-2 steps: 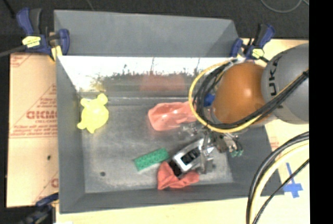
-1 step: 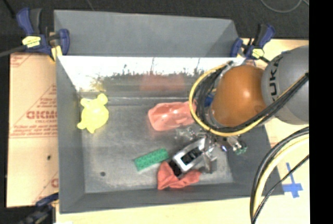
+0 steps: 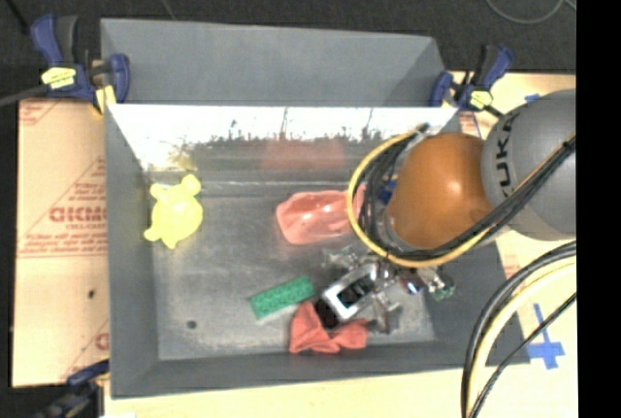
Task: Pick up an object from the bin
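Note:
My gripper [image 3: 361, 298] is low in the bin's front right part, under the orange wrist cover. Its metal and black parts sit right above a crumpled red cloth-like thing [image 3: 323, 334] at the front wall. A green rectangular block [image 3: 281, 297] lies just to the gripper's left, flat on the floor. A pink, soft-looking lump [image 3: 310, 216] lies behind the gripper toward the bin's middle, partly hidden by the cover.
A yellow toy figure [image 3: 175, 211] rests at the bin's left side, far from the gripper. The arm with its orange cover and yellow cables fills the bin's right side, close to the right wall.

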You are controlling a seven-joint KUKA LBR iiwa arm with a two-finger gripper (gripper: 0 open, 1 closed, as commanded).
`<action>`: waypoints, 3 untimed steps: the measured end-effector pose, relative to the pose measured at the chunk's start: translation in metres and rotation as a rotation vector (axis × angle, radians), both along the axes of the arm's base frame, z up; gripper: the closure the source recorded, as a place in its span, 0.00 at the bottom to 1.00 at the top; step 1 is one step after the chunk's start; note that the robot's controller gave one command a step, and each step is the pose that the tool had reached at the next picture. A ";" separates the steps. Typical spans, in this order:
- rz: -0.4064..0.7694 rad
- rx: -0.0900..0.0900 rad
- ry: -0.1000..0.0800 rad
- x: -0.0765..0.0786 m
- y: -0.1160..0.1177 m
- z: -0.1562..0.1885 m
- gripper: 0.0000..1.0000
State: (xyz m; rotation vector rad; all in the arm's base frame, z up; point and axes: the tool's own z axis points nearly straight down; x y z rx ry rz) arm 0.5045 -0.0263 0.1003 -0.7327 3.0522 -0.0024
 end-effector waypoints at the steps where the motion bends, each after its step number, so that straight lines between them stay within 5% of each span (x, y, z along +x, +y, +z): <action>1: -0.146 0.001 -0.009 -0.006 -0.001 -0.018 1.00; 3: -0.135 -0.003 -0.008 -0.006 0.002 -0.021 1.00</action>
